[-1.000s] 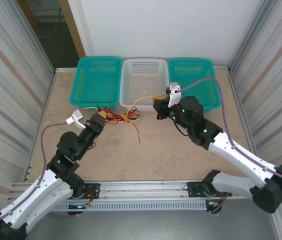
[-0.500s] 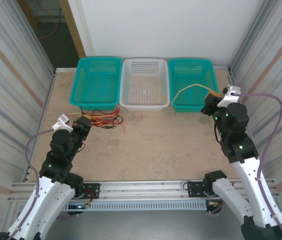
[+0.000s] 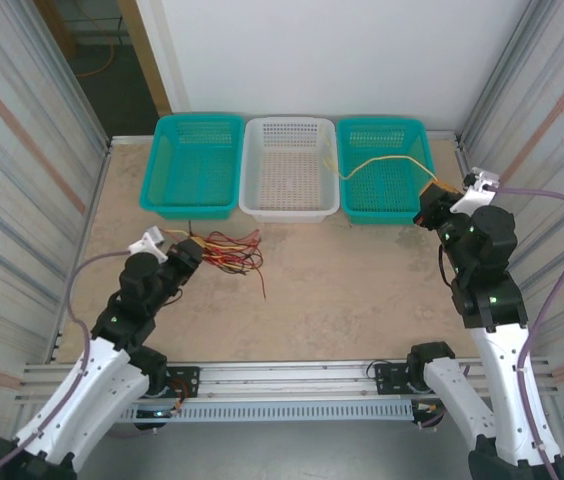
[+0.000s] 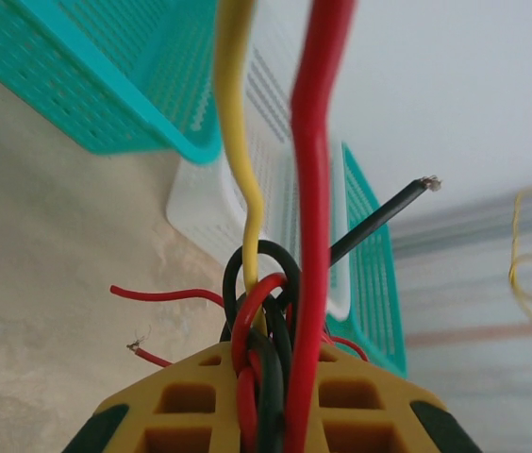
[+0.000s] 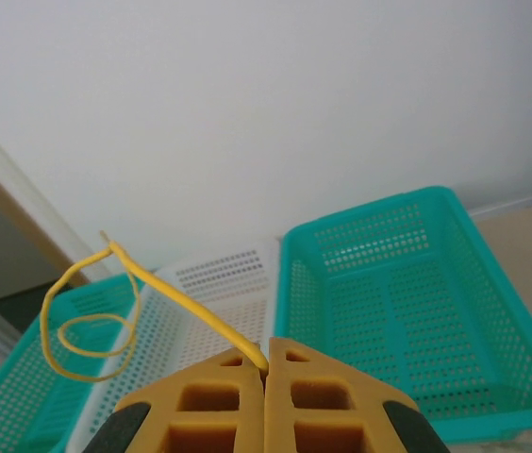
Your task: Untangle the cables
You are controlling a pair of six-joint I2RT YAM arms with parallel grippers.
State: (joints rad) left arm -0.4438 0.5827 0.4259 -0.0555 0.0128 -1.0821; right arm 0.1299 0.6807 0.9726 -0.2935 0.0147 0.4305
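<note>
the left end effector (image 3: pixel 190 250) is closed on the tangled cables (image 3: pixel 228 246) in front of the left teal basket. the right end effector (image 5: pixel 266 376), closed, pinches one yellow cable (image 5: pixel 191 308) above the right teal basket (image 3: pixel 387 214). between them is wide bare desk.

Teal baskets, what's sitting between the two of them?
A white basket, flanked by the left teal basket and the right teal basket in one row; the top view shows it.
</note>
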